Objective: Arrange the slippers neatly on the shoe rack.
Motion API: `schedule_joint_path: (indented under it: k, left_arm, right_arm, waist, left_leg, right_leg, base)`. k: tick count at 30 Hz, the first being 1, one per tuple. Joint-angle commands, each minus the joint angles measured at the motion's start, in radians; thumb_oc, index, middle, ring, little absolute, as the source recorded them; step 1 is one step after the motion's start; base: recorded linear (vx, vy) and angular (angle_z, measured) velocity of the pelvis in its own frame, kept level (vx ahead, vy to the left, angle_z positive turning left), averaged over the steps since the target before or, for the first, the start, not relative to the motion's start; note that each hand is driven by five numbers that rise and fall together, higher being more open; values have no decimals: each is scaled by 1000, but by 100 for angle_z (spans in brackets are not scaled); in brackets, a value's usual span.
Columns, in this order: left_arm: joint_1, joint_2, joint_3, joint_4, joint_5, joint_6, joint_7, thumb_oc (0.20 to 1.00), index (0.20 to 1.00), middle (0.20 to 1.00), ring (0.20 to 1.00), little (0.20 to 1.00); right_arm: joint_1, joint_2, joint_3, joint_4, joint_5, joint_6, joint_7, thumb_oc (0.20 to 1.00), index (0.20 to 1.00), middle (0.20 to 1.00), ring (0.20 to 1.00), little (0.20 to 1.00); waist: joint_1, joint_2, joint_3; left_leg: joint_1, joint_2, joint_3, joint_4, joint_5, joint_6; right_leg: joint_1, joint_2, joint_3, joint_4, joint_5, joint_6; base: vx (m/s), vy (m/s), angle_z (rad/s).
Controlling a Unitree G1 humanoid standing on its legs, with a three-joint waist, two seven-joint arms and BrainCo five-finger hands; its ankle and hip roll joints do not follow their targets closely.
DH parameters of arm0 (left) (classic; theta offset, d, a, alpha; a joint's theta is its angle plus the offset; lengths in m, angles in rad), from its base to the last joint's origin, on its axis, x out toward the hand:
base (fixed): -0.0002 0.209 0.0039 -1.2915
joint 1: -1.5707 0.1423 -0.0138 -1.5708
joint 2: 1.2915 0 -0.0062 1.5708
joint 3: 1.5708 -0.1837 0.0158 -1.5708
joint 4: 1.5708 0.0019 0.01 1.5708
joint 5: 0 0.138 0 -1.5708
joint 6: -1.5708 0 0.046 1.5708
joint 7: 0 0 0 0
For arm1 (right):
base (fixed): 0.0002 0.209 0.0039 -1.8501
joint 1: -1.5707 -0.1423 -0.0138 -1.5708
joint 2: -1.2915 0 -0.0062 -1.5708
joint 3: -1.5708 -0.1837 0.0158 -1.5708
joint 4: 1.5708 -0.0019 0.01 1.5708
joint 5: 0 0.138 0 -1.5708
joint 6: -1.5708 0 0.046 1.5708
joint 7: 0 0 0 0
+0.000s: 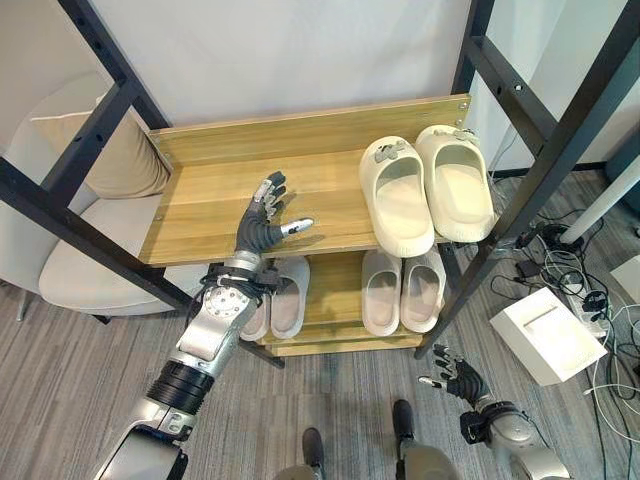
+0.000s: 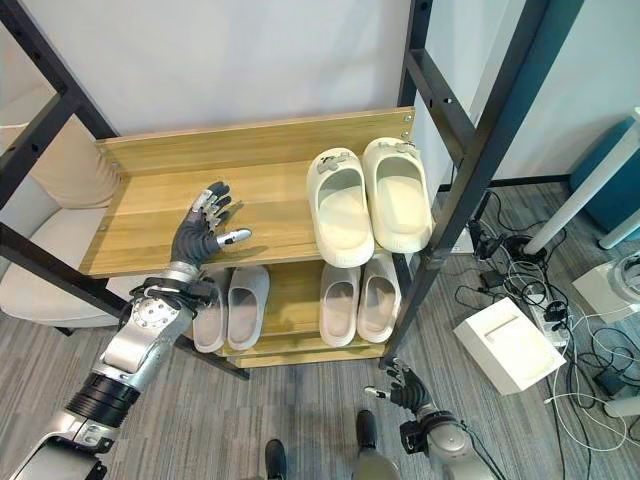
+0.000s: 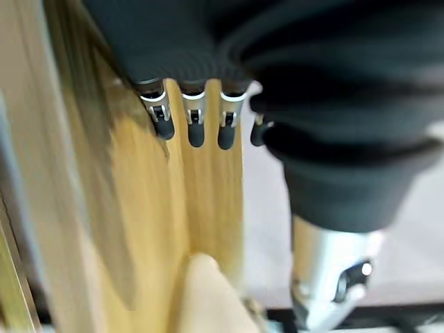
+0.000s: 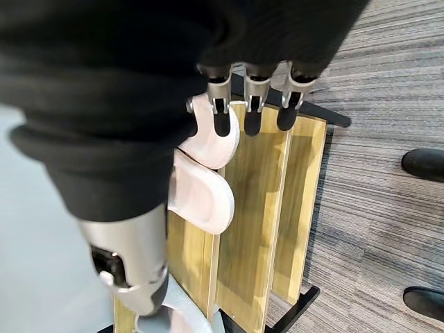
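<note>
A pair of cream slippers (image 1: pixel 425 190) lies side by side on the right of the wooden top shelf (image 1: pixel 215 215). On the lower shelf rest a light grey pair (image 1: pixel 403 292) at the right and another grey pair (image 1: pixel 280 300) at the left, partly behind my left arm. My left hand (image 1: pixel 264 222) hovers open over the bare middle of the top shelf, fingers spread and holding nothing. My right hand (image 1: pixel 462 382) hangs low over the carpet by the rack's right front leg, fingers relaxed and empty. In the right wrist view the lower shelf (image 4: pixel 267 208) shows with pale slippers (image 4: pixel 201 191) on it.
Black metal frame bars (image 1: pixel 545 150) cross both sides of the rack. A beige chair with a cushion (image 1: pixel 100 210) stands at the left. A white box (image 1: pixel 545 335) and a tangle of cables (image 1: pixel 575 275) lie on the carpet at the right.
</note>
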Motion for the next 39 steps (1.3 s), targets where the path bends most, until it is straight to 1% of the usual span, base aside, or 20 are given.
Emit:
schedule_joint_path:
  k: [1, 2, 5, 12, 14, 15, 23, 25, 26, 27, 28, 30, 31, 32, 33, 34, 35, 37, 38, 39]
  left_arm:
    - [-127, -35, -95, 39, -306, 11, -91, 1000, 1000, 1000, 1000, 1000]
    - [-163, -88, -138, 60, -363, 14, -82, 1000, 1000, 1000, 1000, 1000]
    - [-226, -129, -174, 112, -364, 25, -73, 1000, 1000, 1000, 1000, 1000]
    - [-340, -218, -144, 243, -276, 2, 7, 1000, 1000, 1000, 1000, 1000]
    - [-347, -226, -106, 238, -108, -21, 71, 1000, 1000, 1000, 1000, 1000]
    - [-298, -214, -56, 214, 55, -32, 129, 1000, 1000, 1000, 1000, 1000]
    - [-130, -130, 156, 66, 403, -55, 283, 1000, 1000, 1000, 1000, 1000]
    - [-88, -132, 186, 0, 405, -75, 286, 1000, 1000, 1000, 1000, 1000]
    - [-65, -118, 203, -104, 342, -136, 237, 1000, 1000, 1000, 1000, 1000]
    - [-61, -116, 205, -108, 339, -135, 234, 1000, 1000, 1000, 1000, 1000]
    - [-22, -91, 211, -204, 159, -189, 73, 1000, 1000, 1000, 1000, 1000]
    - [9, -79, 212, -245, 106, -197, 13, 1000, 1000, 1000, 1000, 1000]
    - [56, -70, 175, -342, -14, -180, -119, 1000, 1000, 1000, 1000, 1000]
    - [59, -69, 176, -344, -15, -179, -121, 1000, 1000, 1000, 1000, 1000]
    - [95, -64, 112, -388, -151, -140, -236, 1000, 1000, 1000, 1000, 1000]
    - [100, 40, 42, -441, -167, -95, -344, 1000, 1000, 1000, 1000, 1000]
    - [101, 109, 10, -469, -200, -70, -393, 1000, 1000, 1000, 1000, 1000]
    - [108, 215, -60, -466, -239, -41, -460, 1000, 1000, 1000, 1000, 1000]
    - [107, 215, -61, -465, -239, -42, -461, 1000, 1000, 1000, 1000, 1000]
    - [116, 304, -169, -422, -218, -1, -504, 1000, 1000, 1000, 1000, 1000]
  right_arm:
    - [2, -14, 25, -103, 7, -11, 29, 1000, 1000, 1000, 1000, 1000]
    - [8, -22, 48, -109, 10, -8, 36, 1000, 1000, 1000, 1000, 1000]
    - [13, -33, 64, -111, 18, -3, 38, 1000, 1000, 1000, 1000, 1000]
    - [22, -31, 78, -96, 29, 3, 35, 1000, 1000, 1000, 1000, 1000]
    - [18, -25, 73, -82, 24, -3, 27, 1000, 1000, 1000, 1000, 1000]
    - [2, -9, 63, -68, 27, -15, 18, 1000, 1000, 1000, 1000, 1000]
    - [-50, 13, 55, -43, 26, -46, -9, 1000, 1000, 1000, 1000, 1000]
    - [-63, 18, 53, -38, 29, -50, -11, 1000, 1000, 1000, 1000, 1000]
    - [-75, 23, 49, -35, 34, -52, -9, 1000, 1000, 1000, 1000, 1000]
    - [-75, 24, 51, -34, 34, -53, -9, 1000, 1000, 1000, 1000, 1000]
    - [-74, 24, 45, -30, 37, -54, 7, 1000, 1000, 1000, 1000, 1000]
    - [-65, 25, 45, -36, 34, -54, 21, 1000, 1000, 1000, 1000, 1000]
    - [-52, 31, 33, -45, 24, -51, 48, 1000, 1000, 1000, 1000, 1000]
    - [-50, 31, 33, -45, 24, -51, 49, 1000, 1000, 1000, 1000, 1000]
    - [-37, 37, 28, -52, 14, -52, 72, 1000, 1000, 1000, 1000, 1000]
    - [-31, 26, 16, -59, 8, -56, 87, 1000, 1000, 1000, 1000, 1000]
    - [-27, 21, 16, -61, 4, -61, 99, 1000, 1000, 1000, 1000, 1000]
    - [-18, 11, 30, -57, -1, -69, 114, 1000, 1000, 1000, 1000, 1000]
    - [-18, 12, 30, -57, -1, -69, 114, 1000, 1000, 1000, 1000, 1000]
    - [-14, -9, 42, -57, 0, -74, 126, 1000, 1000, 1000, 1000, 1000]
  waist:
    - [-33, -41, -1]
    - [-44, -43, -5]
    - [-56, -46, -9]
    - [-73, -45, -14]
    - [-70, -47, -10]
    - [-60, -52, -4]
    - [-17, -58, -8]
    - [-10, -60, -8]
    - [-1, -62, -8]
    - [-2, -63, -8]
    - [6, -63, -11]
    - [9, -66, -15]
    - [17, -66, -22]
    - [17, -67, -23]
    - [21, -66, -29]
    - [22, -61, -32]
    - [23, -59, -34]
    - [23, -57, -35]
    - [24, -59, -35]
    - [22, -56, -35]
  left_leg:
    - [-3, 17, -17, 0, 27, -31]
    - [-1, 16, -15, 0, 26, -31]
    - [2, 16, -10, 0, 24, -30]
    - [7, 20, -2, 0, 22, -31]
    - [4, 19, -4, 0, 23, -30]
    - [2, 18, -10, 0, 25, -29]
    - [7, 18, -25, 0, 20, -33]
    - [8, 16, -30, 0, 19, -34]
    - [7, 16, -34, 0, 19, -35]
    - [7, 16, -34, 0, 18, -35]
    - [8, 16, -36, 0, 15, -36]
    - [11, 15, -36, 0, 12, -35]
    - [16, 13, -42, 0, 8, -34]
    - [16, 13, -42, 0, 8, -34]
    - [20, 11, -48, 0, 5, -32]
    - [23, 9, -51, 0, 3, -30]
    - [24, 9, -52, 0, 2, -29]
    - [27, 8, -49, 0, 3, -29]
    - [27, 8, -49, 0, 3, -29]
    - [29, 9, -47, 0, 4, -29]
  right_leg:
    - [70, -36, 9, 1, -83, 90]
    - [69, -35, 13, 1, -82, 90]
    - [69, -33, 21, 1, -84, 91]
    - [66, -33, 27, 1, -85, 90]
    - [65, -33, 23, 1, -86, 88]
    - [67, -33, 20, 1, -87, 86]
    - [86, -32, 3, 1, -98, 80]
    - [90, -33, -4, 1, -98, 80]
    - [92, -35, -8, 1, -98, 81]
    - [93, -35, -8, 1, -99, 81]
    - [95, -38, -10, 1, -98, 82]
    - [98, -40, -11, 1, -99, 83]
    - [106, -43, -15, 1, -100, 84]
    - [107, -43, -16, 1, -100, 84]
    - [112, -44, -19, 1, -102, 84]
    - [115, -45, -20, 1, -102, 85]
    - [116, -45, -20, 1, -101, 86]
    - [117, -46, -21, 1, -99, 90]
    - [117, -46, -21, 1, -99, 90]
    - [117, -45, -21, 1, -98, 92]
  base:
    - [43, 34, -5]
    - [34, 22, -3]
    - [9, 0, -3]
    - [5, -2, 0]
    - [-11, -16, -2]
    - [-16, -30, -5]
    - [4, -2, 1]
    - [4, 3, 2]
    - [2, 4, 6]
    - [7, 20, 9]
    - [6, 16, 7]
    - [28, 20, 5]
    - [39, 17, 4]
    - [46, 16, 10]
    - [31, 24, 12]
    - [34, 35, 18]
    - [16, 36, 8]
    - [0, 6, -4]
    - [0, 0, 0]
    - [-17, 26, 4]
